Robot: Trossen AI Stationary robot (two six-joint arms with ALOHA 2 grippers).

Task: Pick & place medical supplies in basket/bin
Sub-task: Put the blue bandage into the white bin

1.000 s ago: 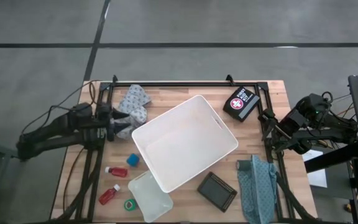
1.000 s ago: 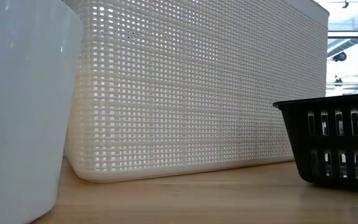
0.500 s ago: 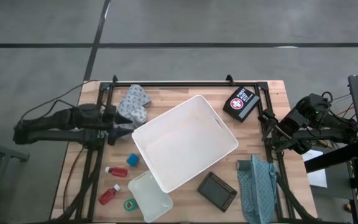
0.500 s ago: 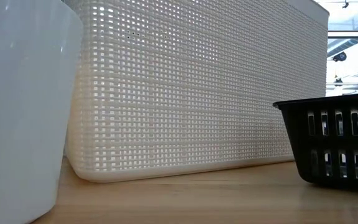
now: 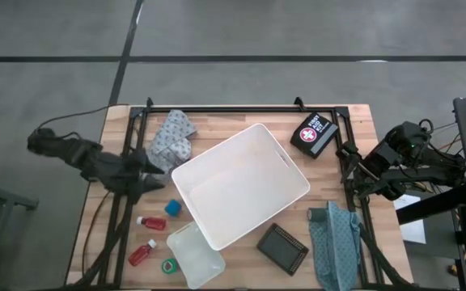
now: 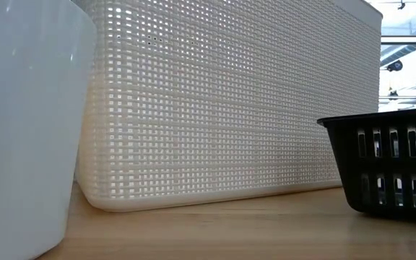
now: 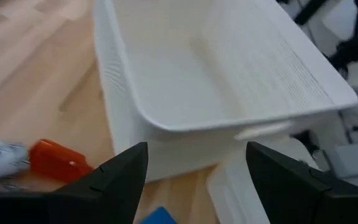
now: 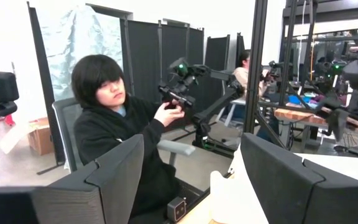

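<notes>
The white bin (image 5: 241, 184) stands slantwise in the middle of the table, its mesh wall (image 6: 230, 108) filling the low view. My left gripper (image 5: 154, 175) hovers open above the table just left of the bin, with nothing between its fingers (image 7: 191, 180). Below it lie a blue item (image 5: 173, 208) and two red bottles (image 5: 150, 221) (image 5: 141, 254); the blue item shows in the left wrist view. A patterned pack (image 5: 172, 137) lies at the far left. My right gripper (image 8: 191, 180) waits open above the table's right side (image 5: 379, 166), pointing into the room.
A translucent tray (image 5: 194, 255) and a green tape roll (image 5: 168, 265) sit by the near edge. A dark flat case (image 5: 282, 246) and a teal cloth (image 5: 336, 234) lie near right, a first-aid pouch (image 5: 315, 133) far right. A seated person (image 8: 114, 124) shows in the room.
My left arm has swung round and risen; its gripper has drawn away from the patterned pack toward the table's near edge and now points slantwise toward the bin's near-left corner. It has stayed open. Nothing on the table has moved.
</notes>
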